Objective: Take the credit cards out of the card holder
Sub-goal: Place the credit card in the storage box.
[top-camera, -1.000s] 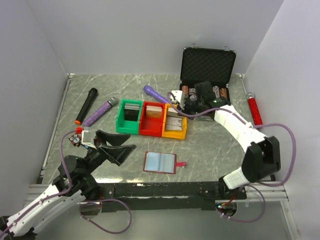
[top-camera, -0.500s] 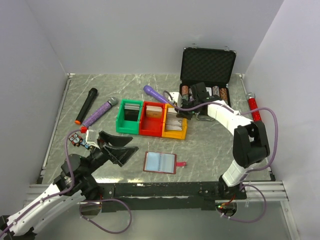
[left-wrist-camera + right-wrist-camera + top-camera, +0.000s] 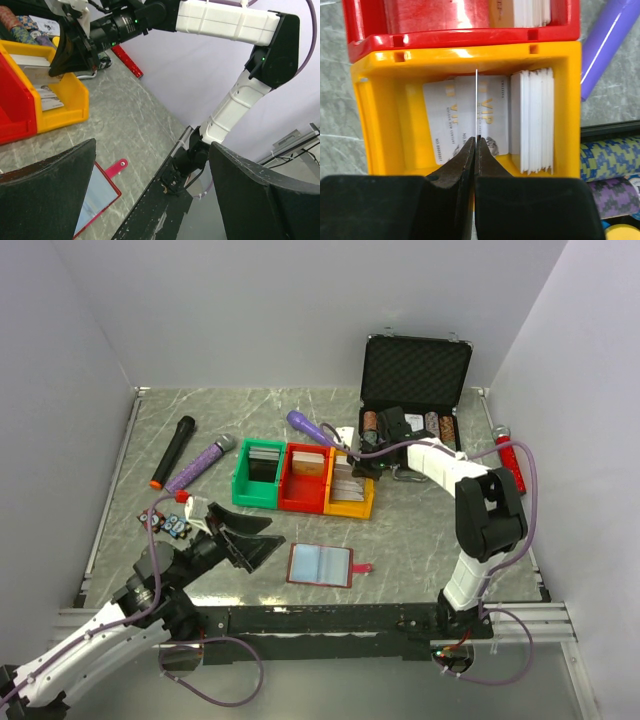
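Observation:
The dark-red card holder lies open on the table near the front, pale grey-blue sleeves up, snap tab to the right; it also shows in the left wrist view. My right gripper is shut on a thin white card held edge-on over the yellow bin. White VIP cards lie in that bin beside an upright stack. My left gripper is open and empty, just left of the card holder.
A green bin and a red bin stand left of the yellow one. An open black chip case is at the back right. A black microphone, purple microphones and a red tube lie around.
My right gripper has moved down over the yellow bin. My left arm has shifted slightly right toward the card holder.

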Tool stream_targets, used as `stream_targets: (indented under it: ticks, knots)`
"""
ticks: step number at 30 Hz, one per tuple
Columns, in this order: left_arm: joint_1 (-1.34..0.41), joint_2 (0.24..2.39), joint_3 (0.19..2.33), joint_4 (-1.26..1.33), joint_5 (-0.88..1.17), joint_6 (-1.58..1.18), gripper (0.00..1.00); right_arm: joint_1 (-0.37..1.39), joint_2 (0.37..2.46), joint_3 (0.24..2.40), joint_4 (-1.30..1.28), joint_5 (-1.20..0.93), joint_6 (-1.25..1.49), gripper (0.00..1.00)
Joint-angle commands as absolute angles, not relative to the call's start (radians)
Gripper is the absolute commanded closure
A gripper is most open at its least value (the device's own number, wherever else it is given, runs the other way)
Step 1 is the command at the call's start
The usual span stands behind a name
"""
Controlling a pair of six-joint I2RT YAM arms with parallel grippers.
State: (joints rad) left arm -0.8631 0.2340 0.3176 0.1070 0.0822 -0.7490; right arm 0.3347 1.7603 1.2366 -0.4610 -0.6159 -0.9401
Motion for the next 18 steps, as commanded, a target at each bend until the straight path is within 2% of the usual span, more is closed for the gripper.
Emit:
stream_targets:
  ticks: [1, 18]
  knots:
    - [-0.859, 0.242, 0.325, 0.138, 0.109, -0.749, 0.01, 0.318, 1.782, 1.289, -0.419, -0.630, -0.959, 1.00]
    - [-0.861, 0.225, 0.314, 0.126, 0.109, -0.756, 0.01, 0.319, 1.825, 1.270, -0.347, -0.569, -0.899, 1.00]
